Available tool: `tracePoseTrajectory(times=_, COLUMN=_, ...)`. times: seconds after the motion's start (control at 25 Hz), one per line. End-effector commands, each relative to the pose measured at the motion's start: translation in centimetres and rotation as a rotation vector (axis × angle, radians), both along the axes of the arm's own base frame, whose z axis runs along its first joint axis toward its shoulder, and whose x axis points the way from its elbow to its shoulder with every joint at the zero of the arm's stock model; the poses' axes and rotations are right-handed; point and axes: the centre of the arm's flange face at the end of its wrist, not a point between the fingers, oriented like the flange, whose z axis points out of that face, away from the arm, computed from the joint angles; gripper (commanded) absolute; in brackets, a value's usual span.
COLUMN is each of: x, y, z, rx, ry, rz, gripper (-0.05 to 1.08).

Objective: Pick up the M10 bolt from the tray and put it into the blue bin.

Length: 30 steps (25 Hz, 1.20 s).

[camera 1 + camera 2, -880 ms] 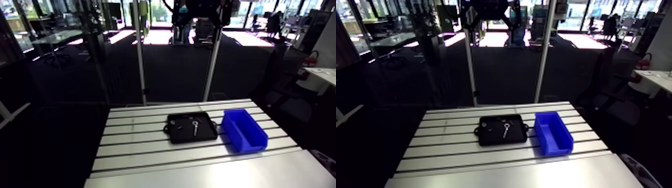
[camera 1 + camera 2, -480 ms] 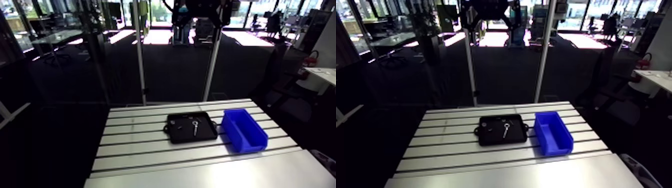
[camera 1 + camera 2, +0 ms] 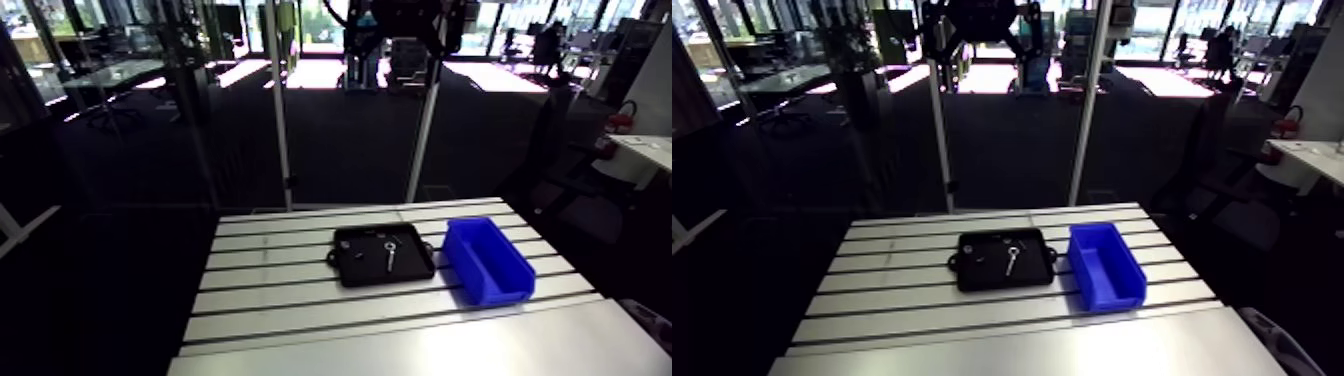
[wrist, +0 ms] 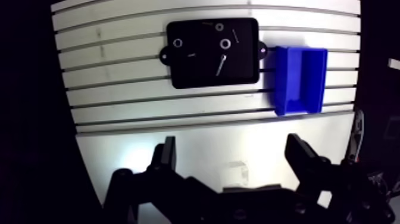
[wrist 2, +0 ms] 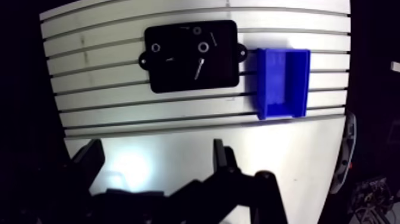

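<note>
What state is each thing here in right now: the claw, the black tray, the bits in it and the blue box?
gripper: open, holding nothing, high above the table.
tray: flat on the table, holding small parts.
bolt: lying loose in the tray, not gripped.
rings: lying loose in the tray.
blue bin: upright beside the tray, empty.

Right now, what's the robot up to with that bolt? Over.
Gripper open, empty, high above the table. Bolt lying in the black tray, untouched. Blue bin beside tray, empty. Washer close by the bolt.
</note>
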Motion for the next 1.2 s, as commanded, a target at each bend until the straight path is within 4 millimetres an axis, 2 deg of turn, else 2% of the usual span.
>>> tracePoseTrajectory(times=0.04, x=-0.6, y=0.2, z=-0.4, rx=0.005, ry=0.01, rz=-0.047, gripper=0.01)
tracePoseTrajectory(times=0.2, x=-1.1, y=0.6, z=-0.8, rx=0.01, ry=0.018, rz=-0.116, gripper=0.01)
tracePoseTrajectory(times=0.32, x=-2.3, y=0.9, z=-2.2, rx=0.014, ry=0.021, rz=-0.175, gripper=0.01)
tracePoseTrajectory(times=0.48, x=-3.6, y=1.4, z=-5.3, rx=0.02, ry=0.009, rz=-0.293, gripper=0.01)
tracePoseTrajectory(times=0.68, x=-4.3, y=2.3, z=-8.8, rx=0.021, ry=0.026, rz=-0.329, gripper=0.01)
tracePoseTrajectory(times=0.84, x=-3.9, y=2.9, z=-11.3, rx=0.013, ry=0.012, rz=-0.344, gripper=0.01)
tracePoseTrajectory(times=1.04, x=-3.0, y=5.3, z=-15.0, rx=0.005, ry=0.0, rz=-0.389, gripper=0.01)
tracePoseTrajectory(times=1.2, x=-1.9, y=5.8, z=-17.7, rx=0.004, ry=-0.016, rz=-0.401, gripper=0.01)
